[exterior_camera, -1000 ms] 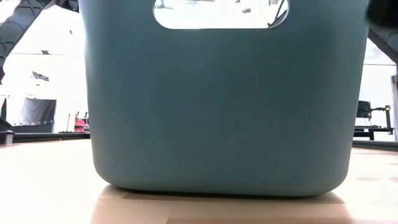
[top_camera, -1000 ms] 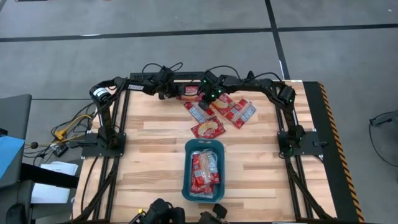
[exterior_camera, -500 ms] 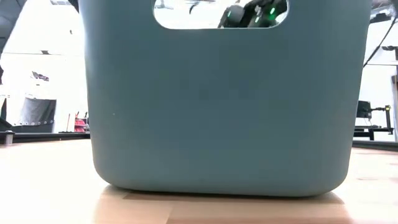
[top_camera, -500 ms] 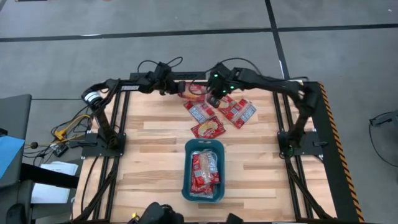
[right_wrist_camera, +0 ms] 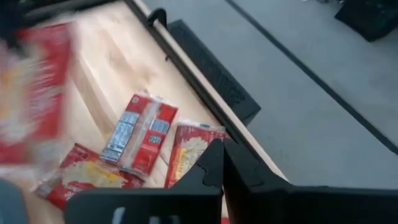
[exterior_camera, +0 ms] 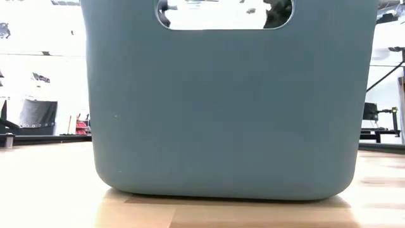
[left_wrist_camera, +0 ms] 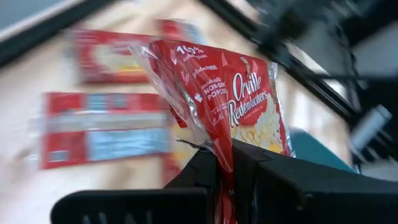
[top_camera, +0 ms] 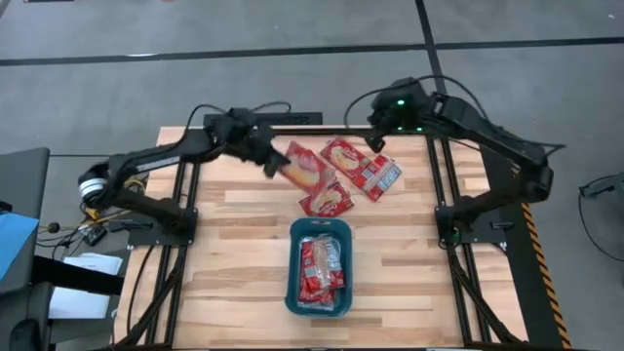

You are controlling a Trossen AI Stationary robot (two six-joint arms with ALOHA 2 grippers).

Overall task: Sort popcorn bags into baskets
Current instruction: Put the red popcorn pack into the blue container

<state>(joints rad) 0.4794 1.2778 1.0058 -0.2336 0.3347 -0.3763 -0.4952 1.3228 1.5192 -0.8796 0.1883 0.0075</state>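
My left gripper (top_camera: 273, 159) is over the table's far middle, shut on a red popcorn bag (top_camera: 302, 168), which also shows in the left wrist view (left_wrist_camera: 230, 93). More bags lie flat on the wood past the basket (top_camera: 341, 153) (top_camera: 376, 175) (top_camera: 327, 201). The teal basket (top_camera: 292, 263) stands near the near edge with several bags (top_camera: 320, 265) inside. My right gripper (top_camera: 375, 138) is shut and holds nothing, raised near the far edge above a lying bag (right_wrist_camera: 186, 152). My left gripper pinches the bag between its two fingers at one end's sealed edge (left_wrist_camera: 222, 158). The bag is lifted clear of the table and sticks out past the fingertips toward the table's right, its printed face showing.
The basket's wall (exterior_camera: 221, 107) fills the low view, with its handle opening (exterior_camera: 221, 16) at the top. The black frame rail (top_camera: 292, 119) runs along the far edge. Bare wood lies left and right of the basket.
My left gripper has risen near the far edge, carrying the bag lifted clear above the other bags. My right gripper has risen and drawn away from the bag pile toward the table's right far corner.
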